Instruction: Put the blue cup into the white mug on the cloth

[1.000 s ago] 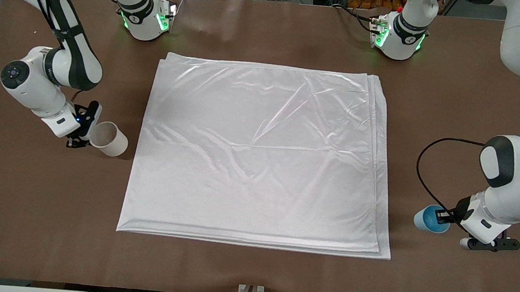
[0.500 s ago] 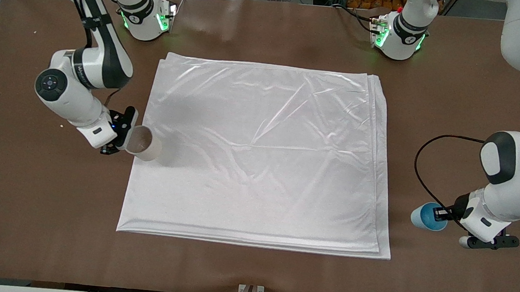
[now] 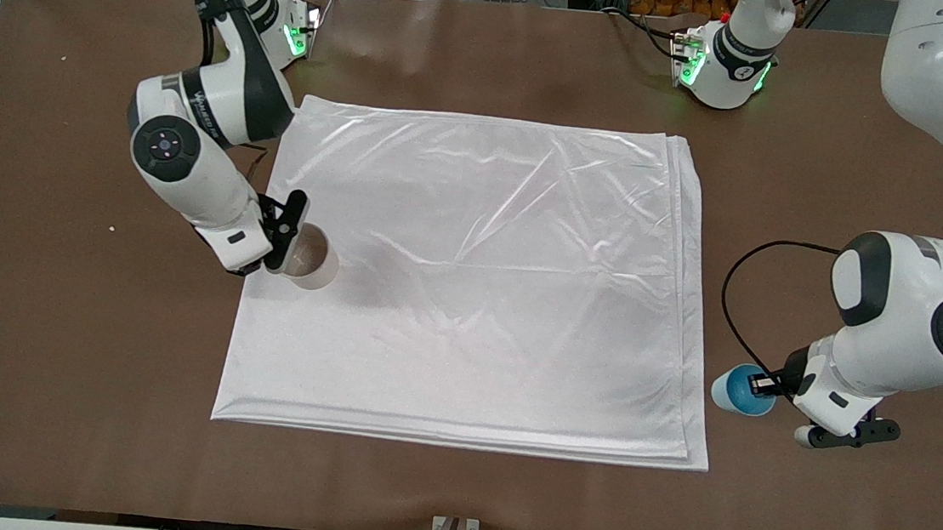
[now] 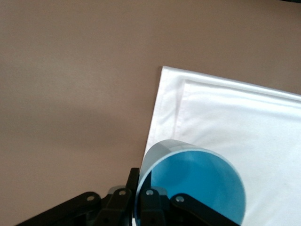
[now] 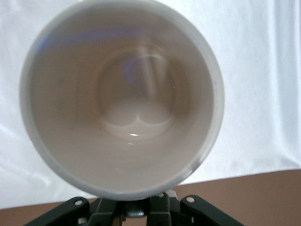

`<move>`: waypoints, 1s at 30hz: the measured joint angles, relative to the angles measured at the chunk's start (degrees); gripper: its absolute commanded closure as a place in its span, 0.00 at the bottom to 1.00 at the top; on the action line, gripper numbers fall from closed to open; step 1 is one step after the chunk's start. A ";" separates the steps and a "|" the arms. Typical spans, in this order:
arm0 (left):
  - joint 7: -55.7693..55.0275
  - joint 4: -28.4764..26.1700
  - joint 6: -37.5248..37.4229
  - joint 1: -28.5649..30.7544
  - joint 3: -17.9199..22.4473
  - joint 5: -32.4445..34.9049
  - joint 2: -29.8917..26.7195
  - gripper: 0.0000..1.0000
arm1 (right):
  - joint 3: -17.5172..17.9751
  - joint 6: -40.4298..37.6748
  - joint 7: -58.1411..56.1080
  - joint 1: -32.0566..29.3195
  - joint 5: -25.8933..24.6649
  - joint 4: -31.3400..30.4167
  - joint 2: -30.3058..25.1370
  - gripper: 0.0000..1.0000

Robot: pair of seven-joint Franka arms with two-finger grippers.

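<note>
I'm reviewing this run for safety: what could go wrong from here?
1. The right end effector holds the white mug by its rim, upright over the wrinkled cloth; set down there, it might tip.
2. The left end effector grips the blue cup by one wall only, just off the cloth's edge; it could slip or swing while carried.

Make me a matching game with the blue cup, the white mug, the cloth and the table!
Things:
1. blue cup
2. white mug
3. cloth
4. table

Descriptions:
A. brown, under everything
B. held by the right pincer over the cloth's edge
C. held by the left pincer beside the cloth
D. spread flat, wrinkled and shiny

Pairs: 1-C, 2-B, 3-D, 4-A
</note>
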 measured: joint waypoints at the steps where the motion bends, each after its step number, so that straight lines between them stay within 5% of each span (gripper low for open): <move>1: -0.55 0.00 -0.19 -0.31 0.00 0.00 -0.04 1.00 | 0.01 -0.24 0.73 0.79 -0.01 0.83 0.64 1.00; 30: -17.89 -0.02 -4.75 -13.27 -0.31 -0.01 -2.72 1.00 | -0.28 10.37 17.37 17.33 -2.42 9.31 19.29 0.91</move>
